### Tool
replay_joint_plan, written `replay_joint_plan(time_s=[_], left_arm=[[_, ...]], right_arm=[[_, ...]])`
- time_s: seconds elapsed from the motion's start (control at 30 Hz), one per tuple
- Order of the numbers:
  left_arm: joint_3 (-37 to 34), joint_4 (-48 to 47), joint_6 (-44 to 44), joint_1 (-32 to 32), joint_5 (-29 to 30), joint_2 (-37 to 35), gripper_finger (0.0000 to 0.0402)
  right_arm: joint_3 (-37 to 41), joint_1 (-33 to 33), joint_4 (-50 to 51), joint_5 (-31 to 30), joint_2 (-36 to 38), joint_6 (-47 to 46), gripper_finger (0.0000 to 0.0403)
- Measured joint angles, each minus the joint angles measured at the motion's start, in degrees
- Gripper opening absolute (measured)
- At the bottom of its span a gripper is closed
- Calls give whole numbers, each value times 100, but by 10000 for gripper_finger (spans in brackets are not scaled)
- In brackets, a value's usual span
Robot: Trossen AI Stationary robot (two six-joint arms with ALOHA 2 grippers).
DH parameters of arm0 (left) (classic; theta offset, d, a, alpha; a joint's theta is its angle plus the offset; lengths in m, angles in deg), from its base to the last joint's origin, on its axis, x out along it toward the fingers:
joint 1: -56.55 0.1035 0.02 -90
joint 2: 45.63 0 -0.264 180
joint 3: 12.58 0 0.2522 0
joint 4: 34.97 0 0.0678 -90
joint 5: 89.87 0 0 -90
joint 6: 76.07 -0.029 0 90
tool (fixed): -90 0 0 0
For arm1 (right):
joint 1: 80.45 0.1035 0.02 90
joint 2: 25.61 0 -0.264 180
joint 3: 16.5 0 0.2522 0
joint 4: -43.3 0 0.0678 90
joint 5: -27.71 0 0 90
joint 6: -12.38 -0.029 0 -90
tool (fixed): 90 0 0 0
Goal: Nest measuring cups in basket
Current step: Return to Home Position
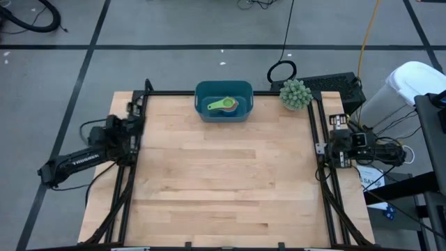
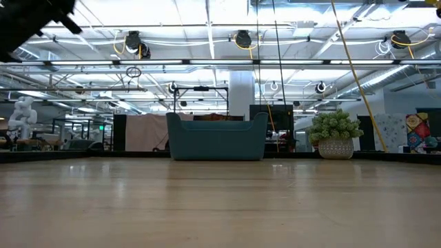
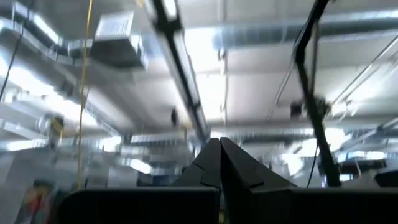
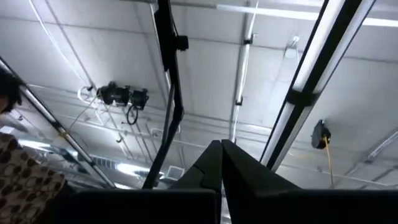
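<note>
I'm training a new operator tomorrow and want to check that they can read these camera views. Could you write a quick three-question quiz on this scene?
1. Multiple choice: where do the measuring cups lie?
A) on the bare wood
B) inside the basket
C) next to the plant ball
2. True or false: the left gripper and the right gripper both have their jaws shut and hold nothing.
3. Fill in: the top cup of the stack is coloured ____.

Key
1. B. The stack lies in the basket at the table's far edge.
2. True. Each wrist view shows the jaws closed together with nothing between them.
3. Green.
</note>
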Motion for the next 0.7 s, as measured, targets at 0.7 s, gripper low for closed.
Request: replay_joint_plan(time_s=[0.7], left_arm=[[4, -814, -353, -141, 1346, -1383, 1]], right_arm=[[14, 0, -224, -184, 4, 82, 0]])
